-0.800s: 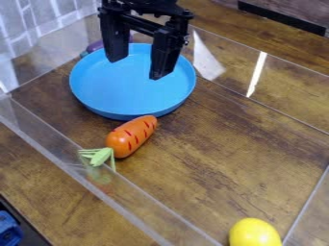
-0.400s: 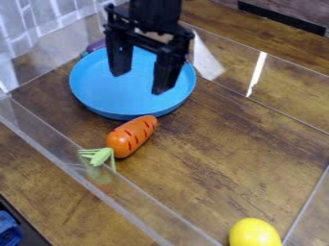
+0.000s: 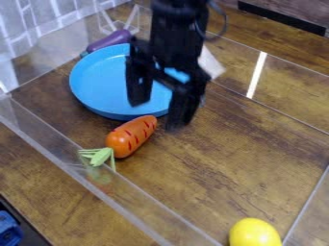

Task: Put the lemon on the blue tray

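Above the blue tray and beside the carrot, the claw is wide open, with the lemon lying well apart.

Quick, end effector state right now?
End effector: open, holding nothing visible, above the blue tray's near-right side.
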